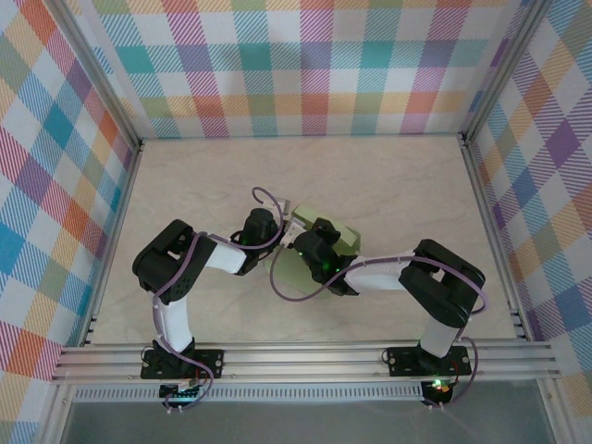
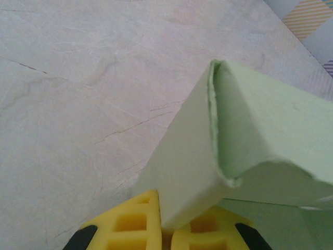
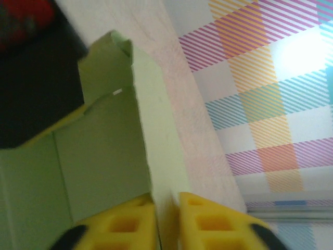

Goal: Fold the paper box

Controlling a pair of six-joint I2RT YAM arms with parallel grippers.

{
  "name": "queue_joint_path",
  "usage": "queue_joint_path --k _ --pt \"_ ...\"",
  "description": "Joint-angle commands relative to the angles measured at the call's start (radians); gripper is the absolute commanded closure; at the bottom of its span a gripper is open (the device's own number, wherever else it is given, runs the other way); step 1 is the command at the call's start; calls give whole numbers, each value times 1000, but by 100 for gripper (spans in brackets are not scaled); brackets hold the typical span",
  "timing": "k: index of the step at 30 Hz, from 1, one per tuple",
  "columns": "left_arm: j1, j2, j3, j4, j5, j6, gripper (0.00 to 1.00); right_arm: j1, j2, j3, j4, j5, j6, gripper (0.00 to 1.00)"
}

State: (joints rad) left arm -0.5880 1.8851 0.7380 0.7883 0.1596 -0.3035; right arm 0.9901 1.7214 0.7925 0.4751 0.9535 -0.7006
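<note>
The pale sage-green paper box (image 1: 319,245) is held partly folded above the middle of the table, between the two arms. My left gripper (image 2: 167,226) is shut on a raised panel of the paper box (image 2: 218,156); its yellow fingers (image 2: 130,224) pinch the card's lower edge. From the other side my right gripper (image 3: 167,221) is slightly open around a side wall of the paper box (image 3: 109,156), the card standing edge-on between its yellow fingers (image 3: 208,221). In the top view the left gripper (image 1: 289,227) and the right gripper (image 1: 303,242) meet at the box.
The pale wood-grain table (image 1: 388,185) lies open around the arms. Plaid walls (image 1: 305,65) close in the back and both sides. An aluminium rail (image 1: 305,356) runs along the near edge.
</note>
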Motion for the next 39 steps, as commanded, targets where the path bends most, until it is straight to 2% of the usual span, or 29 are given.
queue_joint_path --k 1,4,7,9,16,21,24,28,32,39 --pt "-32 2 19 -62 19 37 100 25 -41 14 -131 -114 138 65" --pt "-33 -8 17 -86 -8 89 100 13 -106 11 -219 -174 241 49" --pt "-29 -6 11 -86 -20 124 100 -10 -188 2 -312 -238 331 40" --pt "-26 -2 8 -84 -22 139 100 -35 -251 2 -390 -333 383 36" --pt "-16 -4 16 -98 -29 179 100 -151 -404 25 -524 -603 571 32" --pt "-16 -24 27 -133 -31 261 100 -316 -459 108 -582 -852 902 32" --pt "-16 -27 44 -164 -33 316 97 -411 -398 221 -682 -921 1070 32" --pt "-18 -15 55 -178 -34 382 97 -510 -231 375 -776 -1122 1201 32" --pt "-18 -6 64 -193 -44 409 95 -530 -54 510 -843 -1266 1218 32" --pt "-19 18 59 -170 -51 420 93 -531 124 573 -796 -1395 1226 33"
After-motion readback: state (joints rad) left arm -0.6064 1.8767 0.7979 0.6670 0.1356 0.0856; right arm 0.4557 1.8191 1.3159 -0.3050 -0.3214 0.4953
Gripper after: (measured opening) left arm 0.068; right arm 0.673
